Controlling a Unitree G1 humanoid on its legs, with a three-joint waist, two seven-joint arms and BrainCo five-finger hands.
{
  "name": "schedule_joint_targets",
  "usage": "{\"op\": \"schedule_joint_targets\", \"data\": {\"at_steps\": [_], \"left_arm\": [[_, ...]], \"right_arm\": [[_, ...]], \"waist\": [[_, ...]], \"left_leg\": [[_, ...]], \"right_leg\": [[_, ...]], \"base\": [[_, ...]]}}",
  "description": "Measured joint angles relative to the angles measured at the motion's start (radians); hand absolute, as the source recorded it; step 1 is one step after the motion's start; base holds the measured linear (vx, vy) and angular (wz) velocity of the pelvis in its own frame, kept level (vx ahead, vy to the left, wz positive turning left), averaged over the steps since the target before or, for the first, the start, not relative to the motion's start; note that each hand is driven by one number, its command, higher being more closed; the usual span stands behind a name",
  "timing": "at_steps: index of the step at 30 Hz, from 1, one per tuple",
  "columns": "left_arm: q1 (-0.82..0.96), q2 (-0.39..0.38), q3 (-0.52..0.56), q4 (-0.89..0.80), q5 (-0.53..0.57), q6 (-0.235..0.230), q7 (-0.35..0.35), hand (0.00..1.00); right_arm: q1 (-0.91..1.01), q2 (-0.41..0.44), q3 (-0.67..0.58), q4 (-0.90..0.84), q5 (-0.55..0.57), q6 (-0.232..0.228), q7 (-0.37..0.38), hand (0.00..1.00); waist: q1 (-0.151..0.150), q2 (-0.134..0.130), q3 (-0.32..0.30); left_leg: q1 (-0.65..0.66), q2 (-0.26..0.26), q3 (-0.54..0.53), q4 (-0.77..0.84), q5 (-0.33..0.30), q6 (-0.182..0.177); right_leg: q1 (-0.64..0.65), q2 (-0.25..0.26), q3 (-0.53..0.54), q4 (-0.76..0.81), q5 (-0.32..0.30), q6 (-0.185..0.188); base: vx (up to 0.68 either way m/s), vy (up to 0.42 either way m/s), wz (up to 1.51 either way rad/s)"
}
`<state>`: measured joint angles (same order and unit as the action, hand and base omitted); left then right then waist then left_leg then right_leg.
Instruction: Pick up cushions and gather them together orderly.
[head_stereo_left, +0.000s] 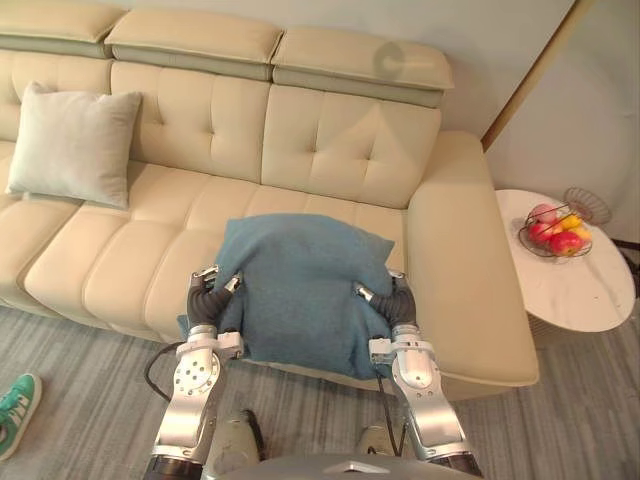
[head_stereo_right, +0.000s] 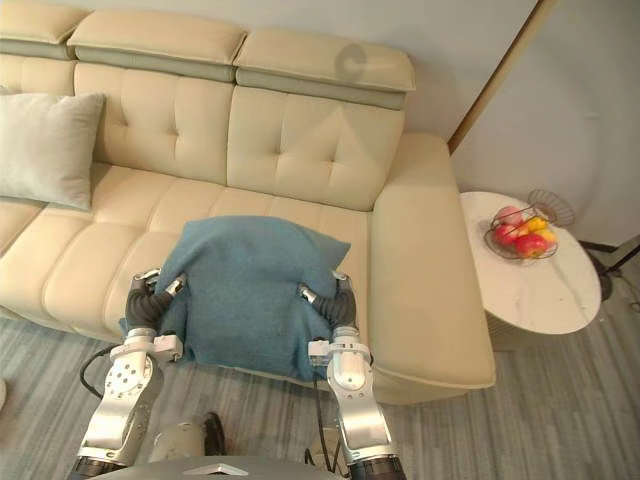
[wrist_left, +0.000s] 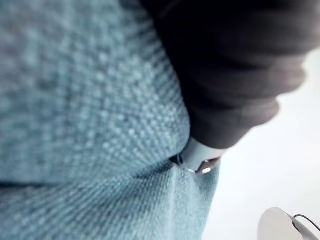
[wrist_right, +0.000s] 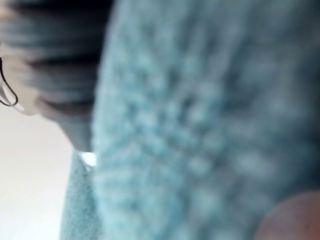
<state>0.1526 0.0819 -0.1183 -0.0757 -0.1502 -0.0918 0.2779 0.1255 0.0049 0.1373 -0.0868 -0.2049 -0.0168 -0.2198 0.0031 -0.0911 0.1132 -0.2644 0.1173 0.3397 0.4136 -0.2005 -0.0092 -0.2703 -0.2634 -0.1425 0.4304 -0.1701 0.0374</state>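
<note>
Both hands are on the blue cushion (head_stereo_left: 300, 290), which is held over the sofa's (head_stereo_left: 330, 150) front edge. Left hand (head_stereo_left: 207, 300) and right hand (head_stereo_left: 397, 303) each clamp one side, fingers probably curled into the fabric, though mostly buried. The pale cushion (head_stereo_left: 72, 145) leans on the backrest well off to the left, nearer the left hand.

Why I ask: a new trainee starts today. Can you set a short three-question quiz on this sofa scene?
1. True or false: the blue cushion lies between the left hand and the right hand.
2. Where is the grey cushion? A on the armrest; B leaning on the sofa backrest, toward the robot's left; C on top of the blue cushion.
3. Fill in: the fruit bowl stands on a round ___ table.
Key: 1 true; 2 B; 3 white.
</note>
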Motion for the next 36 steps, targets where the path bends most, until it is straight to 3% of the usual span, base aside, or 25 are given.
{"op": "schedule_joint_targets", "data": {"at_steps": [1, 3, 4, 5, 6, 7, 8, 10, 14, 16, 19, 21, 23, 24, 25, 27, 30, 33, 34, 36], "left_arm": [[-0.001, -0.003, -0.003, 0.0, 0.001, 0.002, -0.003, 1.0], [-0.008, -0.002, -0.004, -0.002, 0.009, 0.01, -0.009, 1.0], [-0.02, -0.005, -0.003, -0.003, 0.019, 0.02, -0.009, 1.0], [-0.026, -0.001, -0.011, -0.006, 0.032, 0.023, -0.015, 1.0], [-0.031, 0.003, -0.015, -0.009, 0.037, 0.024, -0.021, 1.0], [-0.059, -0.007, -0.03, -0.017, 0.039, 0.026, -0.033, 1.0], [-0.053, -0.044, -0.042, -0.017, 0.039, 0.026, -0.04, 1.0], [-0.028, -0.054, -0.035, -0.029, 0.037, 0.028, -0.041, 1.0], [0.01, -0.061, -0.022, -0.097, 0.035, 0.028, -0.041, 1.0], [0.007, -0.078, -0.021, -0.116, 0.035, 0.027, -0.042, 1.0], [0.005, -0.094, -0.021, -0.125, 0.035, 0.027, -0.049, 1.0], [0.007, -0.099, -0.022, -0.127, 0.036, 0.027, -0.061, 1.0], [0.008, -0.096, -0.021, -0.127, 0.036, 0.027, -0.061, 1.0], [0.01, -0.095, -0.021, -0.127, 0.036, 0.027, -0.061, 1.0], [0.015, -0.098, -0.021, -0.127, 0.037, 0.026, -0.061, 1.0], [0.024, -0.076, -0.021, -0.124, 0.036, 0.027, -0.055, 1.0], [0.04, -0.05, -0.016, -0.125, 0.036, 0.027, -0.042, 1.0], [0.049, -0.042, -0.012, -0.125, 0.036, 0.026, -0.043, 1.0], [0.063, -0.042, -0.011, -0.125, 0.035, 0.026, -0.044, 1.0], [0.077, -0.043, -0.011, -0.125, 0.035, 0.026, -0.048, 1.0]], "right_arm": [[-0.006, -0.006, -0.003, 0.0, 0.0, 0.0, 0.0, 1.0], [-0.017, -0.015, -0.007, -0.002, 0.0, 0.0, 0.0, 1.0], [-0.014, -0.016, -0.009, -0.002, 0.001, 0.0, 0.0, 1.0], [0.003, -0.02, -0.023, -0.003, 0.003, 0.0, 0.003, 1.0], [0.015, -0.013, -0.024, -0.011, 0.004, 0.0, 0.003, 1.0], [0.034, -0.009, -0.045, -0.027, 0.005, -0.009, 0.002, 1.0], [0.042, -0.04, -0.054, -0.038, 0.006, -0.008, 0.001, 1.0], [0.068, -0.045, -0.039, -0.074, 0.011, -0.004, 0.002, 1.0], [0.118, -0.058, -0.015, -0.198, 0.021, -0.002, 0.001, 1.0], [0.127, -0.069, -0.015, -0.236, 0.022, -0.002, -0.001, 1.0], [0.135, -0.09, -0.015, -0.274, 0.033, -0.002, -0.003, 1.0], [0.146, -0.092, -0.018, -0.284, 0.046, -0.002, -0.007, 1.0], [0.146, -0.092, -0.018, -0.283, 0.051, -0.002, -0.006, 1.0], [0.146, -0.092, -0.018, -0.279, 0.052, -0.002, -0.006, 1.0], [0.146, -0.091, -0.016, -0.274, 0.053, -0.002, -0.004, 1.0], [0.158, -0.068, -0.008, -0.248, 0.052, -0.002, -0.002, 1.0], [0.169, -0.049, 0.014, -0.248, 0.051, -0.002, 0.002, 1.0], [0.169, -0.044, 0.017, -0.248, 0.05, -0.002, 0.018, 1.0], [0.17, -0.045, 0.017, -0.246, 0.049, -0.001, 0.035, 1.0], [0.173, -0.047, 0.016, -0.246, 0.047, -0.001, 0.038, 1.0]], "waist": [[-0.006, -0.003, 0.0], [-0.015, 0.001, 0.018], [-0.027, 0.008, 0.034], [-0.053, 0.031, 0.038], [-0.061, 0.022, 0.035], [-0.091, -0.017, 0.04], [-0.082, 0.034, 0.051], [-0.055, 0.06, 0.066], [-0.029, 0.105, 0.064], [-0.035, 0.111, 0.06], [-0.034, 0.109, 0.06], [-0.01, 0.111, 0.059], [0.016, 0.111, 0.059], [0.024, 0.115, 0.057], [0.027, 0.118, 0.054], [0.018, 0.086, 0.043], [0.027, 0.082, 0.041], [0.038, 0.075, 0.036], [0.052, 0.068, 0.032], [0.048, 0.062, 0.026]], "left_leg": [[-0.001, -0.002, -0.011, -0.017, 0.022, -0.003], [0.016, -0.022, -0.029, -0.091, 0.086, 0.003], [0.045, -0.032, -0.051, -0.154, 0.117, 0.007], [0.069, -0.037, -0.111, -0.258, 0.164, -0.017], [0.077, -0.049, -0.127, -0.299, 0.17, -0.026], [0.043, -0.088, -0.146, -0.144, 0.106, -0.017], [0.053, -0.034, -0.145, -0.046, 0.011, -0.045], [0.05, 0.029, -0.117, 0.041, -0.016, -0.071], [-0.015, 0.145, -0.061, 0.252, -0.028, -0.073], [-0.015, 0.152, -0.046, 0.262, -0.02, -0.062], [-0.065, 0.162, -0.044, 0.361, 0.016, -0.034], [-0.068, 0.142, -0.111, 0.271, -0.064, -0.046], [-0.069, 0.117, -0.203, 0.141, -0.069, -0.056], [-0.065, 0.107, -0.252, 0.058, -0.057, -0.06], [-0.041, 0.097, -0.274, -0.005, 0.042, -0.118], [-0.035, 0.064, -0.221, 0.013, 0.039, -0.1], [-0.033, 0.057, -0.152, 0.059, 0.013, -0.063], [-0.018, 0.058, -0.099, 0.072, -0.025, -0.061], [0.006, 0.073, -0.036, 0.075, -0.052, -0.061], [0.021, 0.079, 0.003, 0.078, -0.07, -0.062]], "right_leg": [[0.011, 0.012, 0.009, -0.026, 0.001, 0.005], [0.009, 0.009, -0.014, -0.012, 0.073, 0.031], [-0.042, -0.002, -0.025, 0.106, 0.098, -0.028], [-0.033, 0.072, 0.006, 0.004, 0.028, -0.008], [-0.024, 0.091, 0.019, -0.052, 0.019, -0.012], [-0.035, 0.07, 0.032, -0.054, 0.018, -0.014], [-0.018, 0.088, -0.006, -0.024, 0.003, 0.003], [0.008, 0.117, -0.035, 0.009, -0.006, 0.009], [0.03, 0.184, -0.035, -0.003, -0.012, -0.003], [0.032, 0.19, -0.022, -0.023, -0.013, -0.004], [0.059, 0.181, 0.022, -0.069, -0.006, -0.006], [0.083, 0.182, 0.081, -0.105, 0.004, 0.007], [0.082, 0.179, 0.142, -0.121, 0.014, 0.025], [0.081, 0.178, 0.169, -0.128, 0.018, 0.037], [0.073, 0.177, 0.196, -0.125, 0.016, 0.07], [0.073, 0.139, 0.21, -0.159, 0.049, 0.088], [0.068, 0.117, 0.218, -0.214, 0.123, 0.098], [0.059, 0.116, 0.262, -0.243, 0.142, 0.114], [0.053, 0.121, 0.304, -0.271, 0.159, 0.126], [0.039, 0.125, 0.332, -0.289, 0.178, 0.126]], "base": [[0.03, -0.051, 0.17], [0.02, -0.018, 0.19], [0.02, -0.072, 0.61], [0.0, -0.084, 0.82], [0.06, -0.123, 1.54], [0.1, -0.101, 1.25], [0.15, -0.099, 1.02], [0.16, -0.081, -0.01], [0.15, -0.094, -0.36], [0.12, -0.02, -0.38], [0.08, 0.047, -0.33], [0.09, 0.145, -0.6], [0.07, 0.287, -0.85], [0.07, 0.399, -1.03], [0.06, 0.288, -0.76], [0.11, 0.341, -0.56], [0.06, 0.29, -0.58], [-0.02, 0.128, -0.83], [-0.06, 0.049, -1.1], [-0.09, 0.046, -1.03]]}}
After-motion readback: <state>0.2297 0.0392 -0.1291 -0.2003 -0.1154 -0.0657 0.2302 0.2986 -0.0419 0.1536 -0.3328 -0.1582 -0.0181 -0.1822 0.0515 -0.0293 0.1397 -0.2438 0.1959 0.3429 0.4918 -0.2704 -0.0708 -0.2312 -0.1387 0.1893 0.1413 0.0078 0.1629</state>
